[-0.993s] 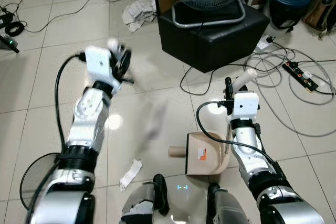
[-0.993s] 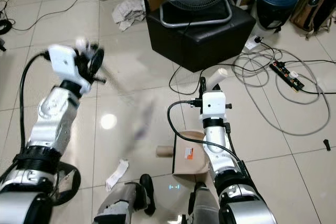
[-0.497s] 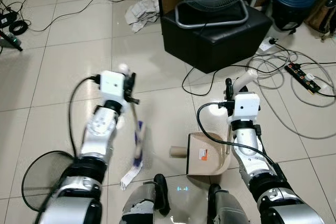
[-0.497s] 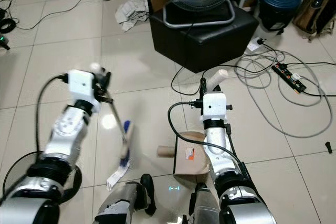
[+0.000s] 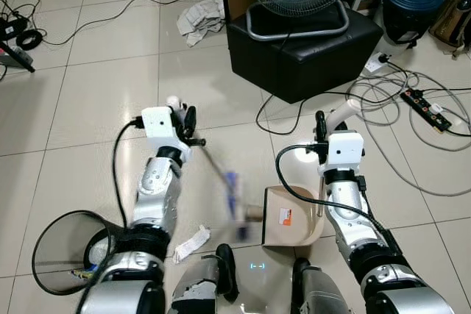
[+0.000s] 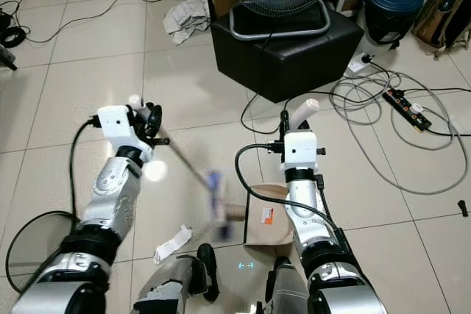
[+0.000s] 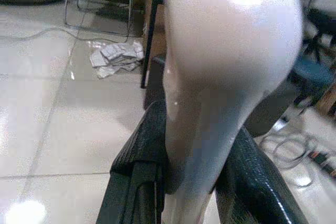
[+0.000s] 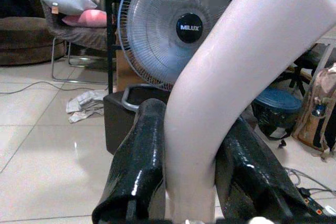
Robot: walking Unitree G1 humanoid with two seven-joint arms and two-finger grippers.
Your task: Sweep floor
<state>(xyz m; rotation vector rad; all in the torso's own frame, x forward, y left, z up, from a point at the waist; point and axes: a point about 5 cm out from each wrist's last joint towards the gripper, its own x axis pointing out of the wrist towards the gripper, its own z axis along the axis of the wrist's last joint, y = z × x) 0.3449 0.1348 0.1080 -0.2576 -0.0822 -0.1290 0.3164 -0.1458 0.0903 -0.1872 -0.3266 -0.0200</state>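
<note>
Gripping broom handle (image 7: 220, 77), left gripper (image 5: 185, 119), brush head (image 5: 234, 207) beside dustpan (image 5: 288, 215)

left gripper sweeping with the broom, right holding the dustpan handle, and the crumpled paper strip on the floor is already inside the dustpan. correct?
Not quite. The paper strip lies on the tile to the robot's left of the dustpan, not in it; the left eye view shows it. The rest holds: left gripper holds the broom, right gripper the dustpan handle.
</note>
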